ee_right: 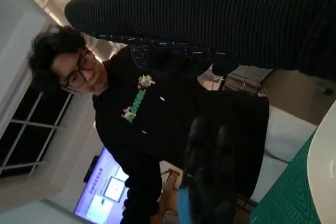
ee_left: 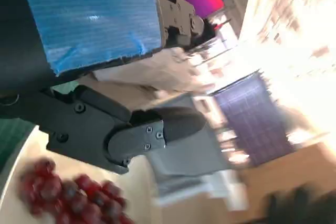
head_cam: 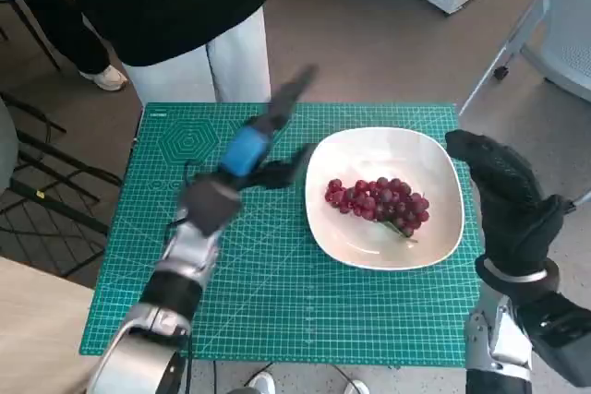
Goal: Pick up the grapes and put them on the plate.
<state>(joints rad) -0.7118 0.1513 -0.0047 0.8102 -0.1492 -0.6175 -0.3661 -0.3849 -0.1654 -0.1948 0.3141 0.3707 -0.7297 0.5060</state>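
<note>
- The grapes (head_cam: 379, 200) already lie on the white plate (head_cam: 434, 159), a little right of its middle, with the stem end pointing toward the near right rim. Judged from this, the placing itself looks done and the step in hand is getting clear.
- The left robot hand (head_cam: 263, 149) hovers just left of the plate's left rim, above the green cutting mat (head_cam: 277, 311) that covers the desk. Its fingers are spread and hold nothing; the left wrist view shows the black fingers (ee_left: 157, 129) parted above the bunch, not touching it.
- To finish well, that hand should lift up and draw back to the left, so no finger catches the plate rim or drags a berry off.
- Going up first, then sideways, seems safer: the plate is shallow and could slide on the mat if nudged.
- The right robot hand (head_cam: 503, 196) stands beside the plate's right rim, gloved fingers apart and holding nothing. It does not touch the rim. It is best kept there or eased away to the right, not across the plate.
- A person (head_cam: 175, 16) stands at the far side of the desk, so any retreat should stay low and toward the robot.
</note>
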